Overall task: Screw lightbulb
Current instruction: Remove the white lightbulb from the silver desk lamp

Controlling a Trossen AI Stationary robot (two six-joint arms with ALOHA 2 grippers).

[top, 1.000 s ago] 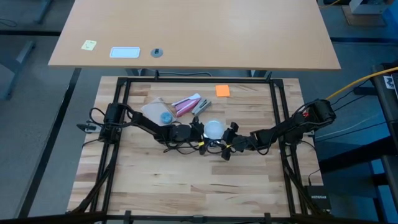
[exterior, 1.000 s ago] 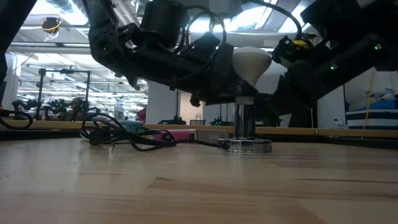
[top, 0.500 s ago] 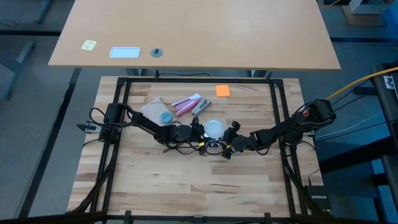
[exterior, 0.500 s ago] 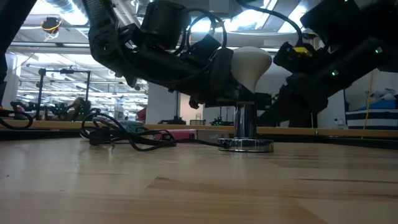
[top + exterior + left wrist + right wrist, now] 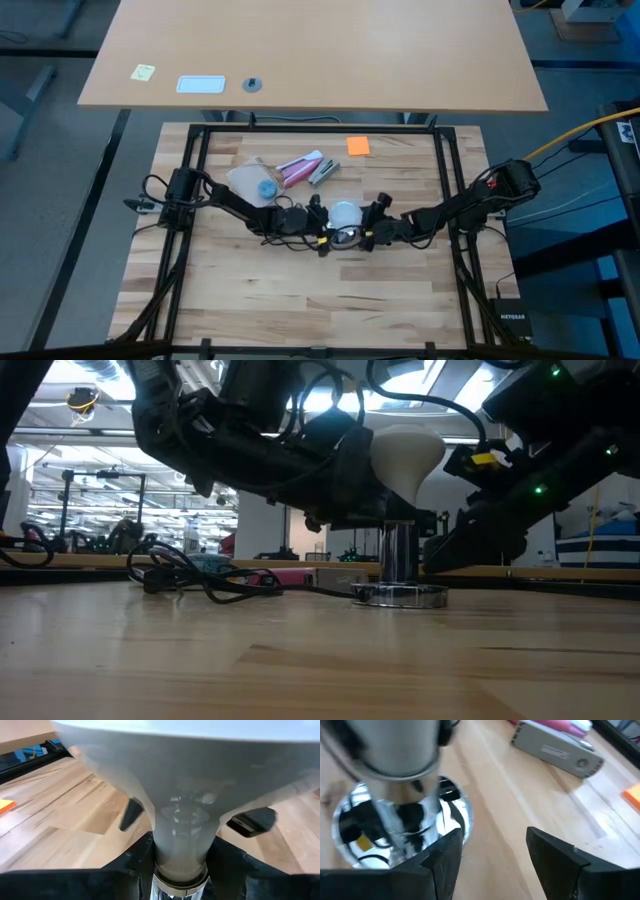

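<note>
The frosted-white lightbulb stands upright with its base in the silvery socket, whose round foot rests on the wooden table mid-table. My left gripper comes from the table's left and is shut on the bulb's neck. My right gripper is open and empty, low at the socket's right side. The socket's stem and foot lie outside its finger gap, beside one finger. My left gripper pinches the bulb's tapering neck between its two fingers, just above the socket's top. The fingers come in roughly level from the table's left. The bulb stands upright in the socket. My right gripper has one finger close to the foot's rim; whether it touches, I cannot tell.
A black cord trails from the socket toward the left. Behind lie a pink-and-white tube, a grey piece, a clear bag with a blue disc and an orange note. A black frame borders the table.
My right gripper has come down and moved slightly to the right, from close by the socket's top to low beside its foot. My left gripper has stayed on the bulb, which stands upright as before.
</note>
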